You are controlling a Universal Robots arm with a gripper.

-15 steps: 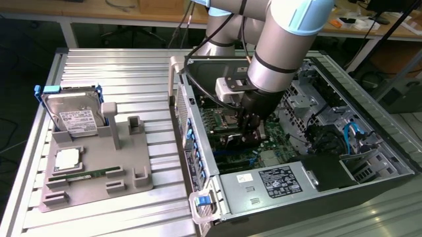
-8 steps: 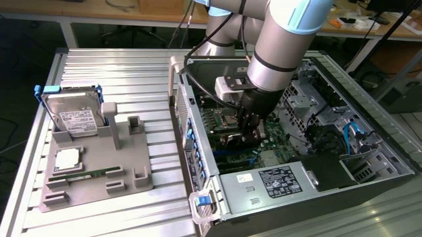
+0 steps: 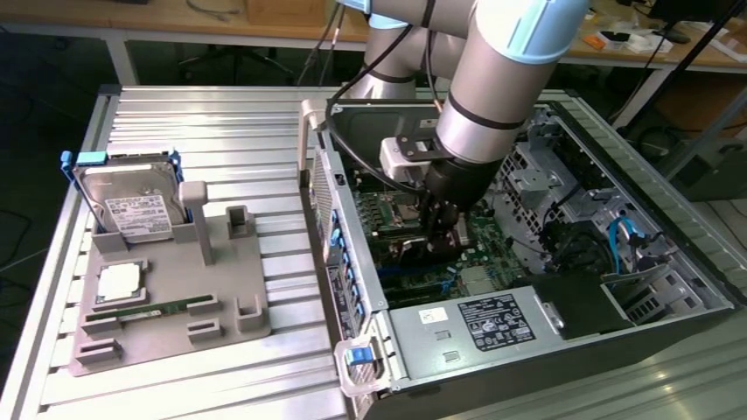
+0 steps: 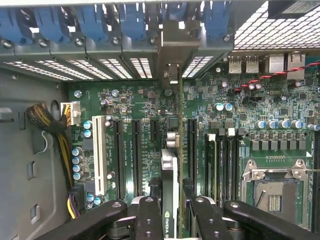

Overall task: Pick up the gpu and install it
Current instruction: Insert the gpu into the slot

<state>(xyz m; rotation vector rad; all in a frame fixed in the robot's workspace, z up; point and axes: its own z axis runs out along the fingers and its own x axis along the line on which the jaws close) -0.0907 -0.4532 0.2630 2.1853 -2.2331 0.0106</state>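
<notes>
Inside the open computer case (image 3: 653, 262), the gripper (image 4: 169, 210) clamps the gpu (image 4: 169, 185) edge-on, held upright above the green motherboard (image 4: 250, 125), its metal bracket (image 4: 172, 37) against the case's rear slots.

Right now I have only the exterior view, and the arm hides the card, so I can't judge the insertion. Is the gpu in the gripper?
Observer: Yes. In the wrist view the gripper clamps the gpu edge-on, with a finger on each side.
Operator: Where is it over the board?
Observer: It stands between long black slots on the motherboard, and its silver bracket reaches toward the rear slot openings.
Operator: Is anything in the neighbouring slots?
Observer: No. The white slot and the black ones beside it are empty.
</notes>
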